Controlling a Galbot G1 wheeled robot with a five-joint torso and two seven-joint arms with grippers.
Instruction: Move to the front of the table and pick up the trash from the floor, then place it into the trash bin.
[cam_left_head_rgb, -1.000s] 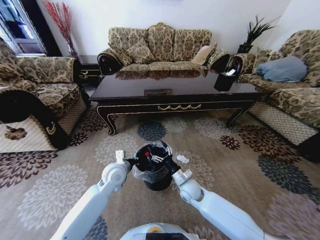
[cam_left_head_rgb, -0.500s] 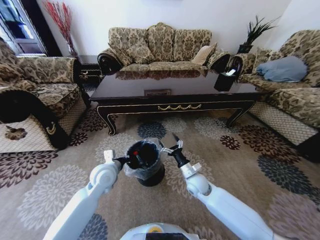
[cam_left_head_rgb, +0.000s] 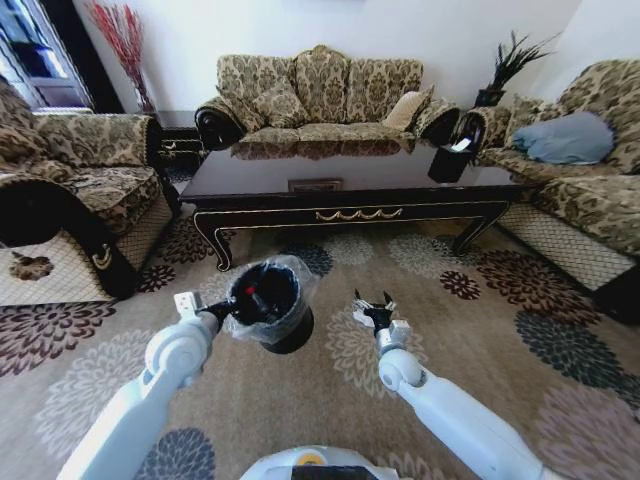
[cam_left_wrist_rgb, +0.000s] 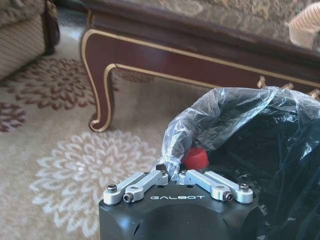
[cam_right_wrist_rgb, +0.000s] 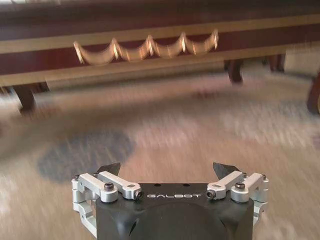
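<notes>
Two arms up, near side of the carpet. Left gripper (cam_left_wrist_rgb: 172, 175) has its jaws closed on the liner at the rim of the trash bin (cam_left_head_rgb: 268, 303), holding it tilted, its base clear of the floor (cam_left_head_rgb: 480, 330); something red sits inside. Right gripper (cam_left_head_rgb: 375, 306) hangs beside the bin, jaws wide apart, empty. Reads as the drop step done or nearly so. A white scrap lies on the carpet by the right gripper. Next: reach for the scrap with the free right arm. Table (cam_left_head_rgb: 350, 185) lies beyond.
</notes>
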